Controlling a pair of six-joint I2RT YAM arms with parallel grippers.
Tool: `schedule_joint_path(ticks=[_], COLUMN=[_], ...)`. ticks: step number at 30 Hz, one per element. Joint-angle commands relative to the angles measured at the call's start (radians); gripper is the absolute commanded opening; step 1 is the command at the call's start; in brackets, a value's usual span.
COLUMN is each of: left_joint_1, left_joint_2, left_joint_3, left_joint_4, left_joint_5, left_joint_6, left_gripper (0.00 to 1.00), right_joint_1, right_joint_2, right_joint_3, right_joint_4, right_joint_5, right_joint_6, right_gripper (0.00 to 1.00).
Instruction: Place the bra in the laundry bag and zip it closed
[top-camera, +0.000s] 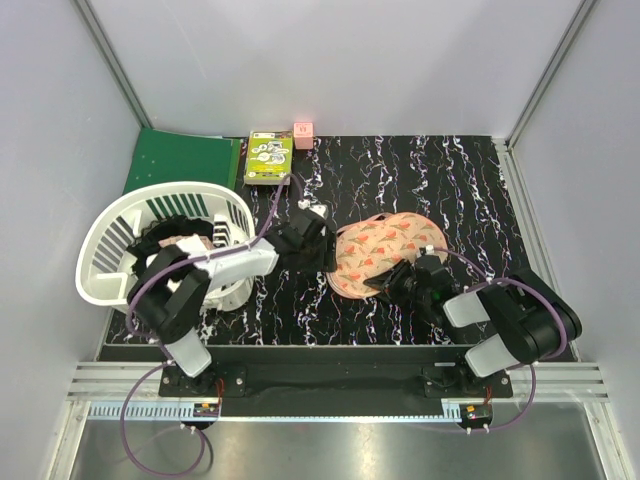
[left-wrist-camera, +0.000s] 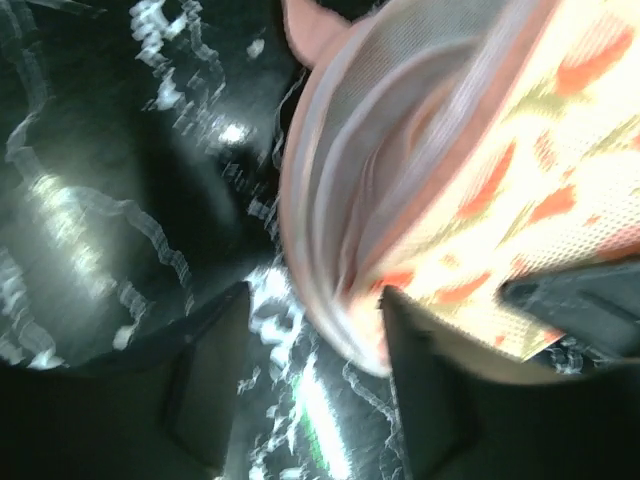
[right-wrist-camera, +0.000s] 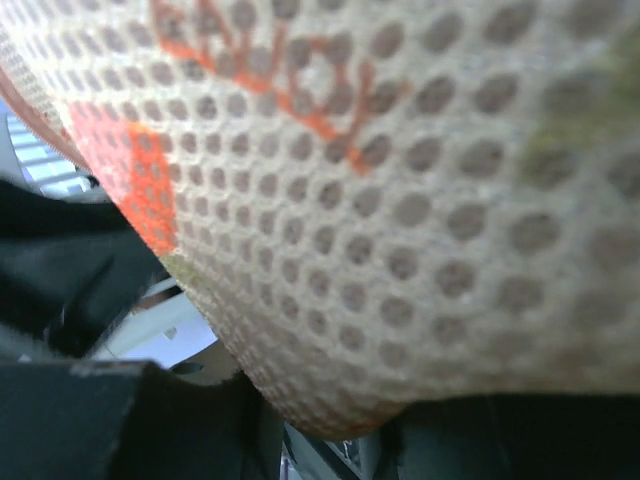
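Peach laundry bag (top-camera: 388, 252) mid-table, bra (left-wrist-camera: 400, 150) seemingly inside as pink sheen behind gaping mesh mouth, zipping judged not yet done; left gripper (top-camera: 320, 250) at bag's nine o'clock, fingers spread astride its edge; right gripper (top-camera: 396, 278) at five o'clock, grip impossible to tell.

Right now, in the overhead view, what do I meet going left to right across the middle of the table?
White basket, left gripper, laundry bag. The right gripper overlaps the bag's near edge, so it has no clear place.

Laundry bag (top-camera: 385, 250) lies on the table (top-camera: 480, 200) between left hand (top-camera: 322, 250) and right hand (top-camera: 388, 280), basket (top-camera: 95, 250) further left
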Motion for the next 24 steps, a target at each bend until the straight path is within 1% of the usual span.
schedule_joint_path(ticks=[1,2,3,4,5,6,7,9,10,11,13,15,19,20,22,24], left_joint_1=[-0.121,-0.139,-0.174,-0.194,-0.217,-0.262,-0.285,-0.340,-0.354,-0.375,-0.398,-0.441,-0.495,-0.506,-0.509,-0.509], left_joint_2=[-0.204,-0.236,-0.265,-0.322,-0.344,-0.367,-0.391,-0.401,-0.399,-0.385,-0.356,-0.304,-0.226,-0.212,-0.178,-0.155], left_joint_3=[-0.045,-0.071,-0.102,-0.145,-0.168,-0.185,-0.220,-0.258,-0.295,-0.308,-0.318,-0.300,-0.239,-0.237,-0.242,-0.265], left_joint_4=[-0.114,-0.111,-0.106,-0.108,-0.100,-0.087,-0.062,0.054,0.097,0.174,0.228,0.263,0.273,0.297,0.334,0.421], left_joint_5=[-0.321,-0.360,-0.374,-0.386,-0.403,-0.397,-0.382,-0.310,-0.285,-0.263,-0.285,-0.350,-0.473,-0.522,-0.548,-0.565], left_joint_6=[0.064,0.029,0.013,-0.001,-0.023,-0.027,-0.024,-0.011,-0.013,-0.022,-0.021,-0.002,-0.014,-0.024,-0.040,-0.044], left_gripper=[0.69,0.71,0.72,0.71,0.68,0.54,0.49,0.42,0.41,0.40,0.40,0.41,0.47,0.48,0.48,0.49], right_joint_1=[0.011,0.012,0.018,0.020,0.023,0.023,0.023,0.026,0.029,0.031,0.032,0.034,0.035,0.035,0.035,0.038], right_joint_2=[-0.033,-0.039,-0.042,-0.046,-0.046,-0.047,-0.049,-0.049,-0.052,-0.053,-0.064,-0.078,-0.145,-0.159,-0.202,-0.243], right_joint_3=[0.015,0.025,0.033,0.039,0.039,0.038,0.033,0.027,0.026,0.026,0.030,0.035,0.035,0.038,0.055,0.064], right_joint_4=[-0.014,-0.038,-0.066,-0.074,-0.078,-0.078,-0.078,-0.072,-0.074,-0.080,-0.094,-0.123,-0.186,-0.227,-0.276,-0.344], right_joint_5=[0.081,0.090,0.092,0.093,0.098,0.098,0.099,0.109,0.113,0.118,0.122,0.124,0.135,0.138,0.158,0.170], right_joint_6=[0.081,0.077,0.071,0.074,0.078,0.090,0.100,0.135,0.147,0.170,0.196,0.245,0.327,0.350,0.360,0.377], right_gripper=[0.34,0.34,0.34,0.34,0.34,0.34,0.34,0.34,0.34,0.34,0.34,0.34,0.33,0.33,0.33,0.33])
